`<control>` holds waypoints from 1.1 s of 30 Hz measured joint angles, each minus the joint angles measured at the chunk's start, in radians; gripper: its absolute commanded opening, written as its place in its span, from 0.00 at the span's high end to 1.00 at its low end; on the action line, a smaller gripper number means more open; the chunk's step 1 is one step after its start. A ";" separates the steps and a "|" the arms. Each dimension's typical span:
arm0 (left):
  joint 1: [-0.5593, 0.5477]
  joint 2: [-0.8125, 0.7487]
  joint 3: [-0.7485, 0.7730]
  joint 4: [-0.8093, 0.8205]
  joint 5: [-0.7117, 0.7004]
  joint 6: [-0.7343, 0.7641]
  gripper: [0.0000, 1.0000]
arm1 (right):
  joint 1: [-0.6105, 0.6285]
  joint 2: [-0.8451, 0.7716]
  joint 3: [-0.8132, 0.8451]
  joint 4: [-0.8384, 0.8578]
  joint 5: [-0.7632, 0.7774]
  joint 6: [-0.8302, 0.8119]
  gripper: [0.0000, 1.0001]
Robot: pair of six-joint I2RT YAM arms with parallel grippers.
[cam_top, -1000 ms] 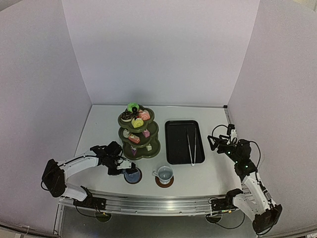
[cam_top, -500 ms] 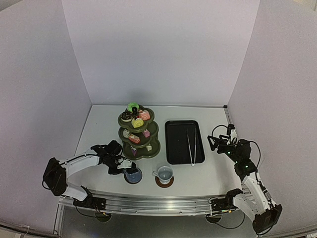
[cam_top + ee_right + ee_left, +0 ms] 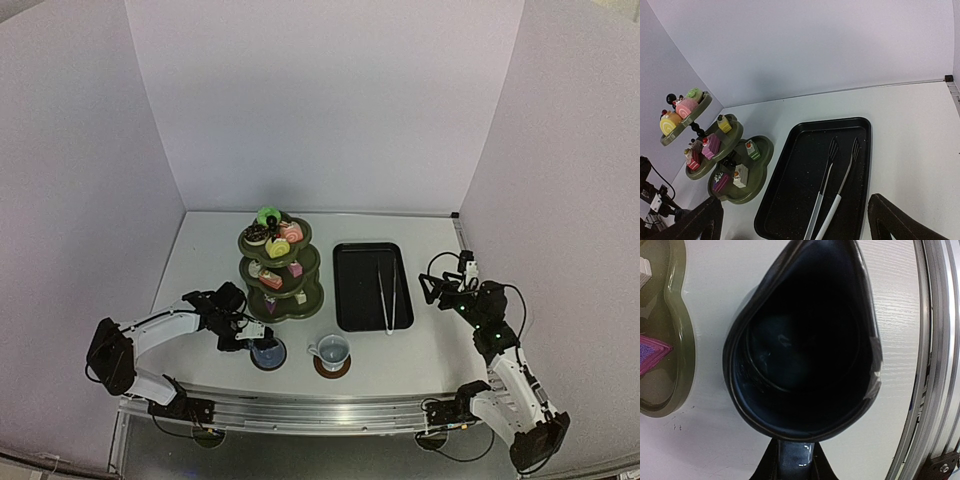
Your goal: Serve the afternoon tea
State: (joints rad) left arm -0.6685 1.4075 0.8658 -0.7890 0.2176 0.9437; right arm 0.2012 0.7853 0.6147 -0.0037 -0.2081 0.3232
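Dark-blue cup (image 3: 267, 350) is seemingly being set on its saucer (image 3: 279, 365), six o'clock of the stand (image 3: 311, 300). The left end effector (image 3: 255, 341) is clamping its handle, and the right end effector (image 3: 437, 290) is gaping, empty. Next is likely needing a gentle release.

Metal tongs (image 3: 388, 295) lie lengthwise in the right side of a black rectangular tray (image 3: 355, 285) on the white table (image 3: 430, 350).

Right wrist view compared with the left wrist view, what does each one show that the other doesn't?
Only the right wrist view: black tray holding tongs, and the green stand's upper tiers with cakes. Only the left wrist view: blue cup close up from above, and the metal rail. Both: the stand's bottom tier and the white table.
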 measured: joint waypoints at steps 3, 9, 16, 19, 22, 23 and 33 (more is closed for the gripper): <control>0.001 0.000 0.011 -0.021 -0.002 -0.002 1.00 | 0.000 0.000 0.000 -0.010 0.000 0.000 0.02; 0.002 0.000 0.019 -0.048 -0.013 -0.008 1.00 | 0.000 0.000 0.000 -0.021 0.000 0.000 0.02; 0.002 0.000 0.021 -0.056 -0.014 -0.027 1.00 | 0.000 -0.002 0.000 -0.021 0.002 0.000 0.02; 0.001 0.001 0.021 -0.052 -0.016 -0.034 1.00 | 0.000 -0.002 0.000 -0.021 0.002 0.000 0.02; 0.001 0.006 0.023 -0.043 -0.015 -0.036 1.00 | 0.000 -0.006 0.000 -0.023 0.002 0.000 0.02; 0.001 0.008 0.024 -0.041 -0.015 -0.035 1.00 | 0.000 -0.008 0.000 -0.023 0.003 0.000 0.02; 0.000 0.019 0.034 -0.041 -0.012 -0.026 1.00 | 0.000 -0.019 0.000 -0.024 0.014 0.000 0.02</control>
State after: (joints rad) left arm -0.6685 1.4261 0.8993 -0.8303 0.2053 0.9180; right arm 0.2012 0.7663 0.6147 -0.0280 -0.1944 0.3230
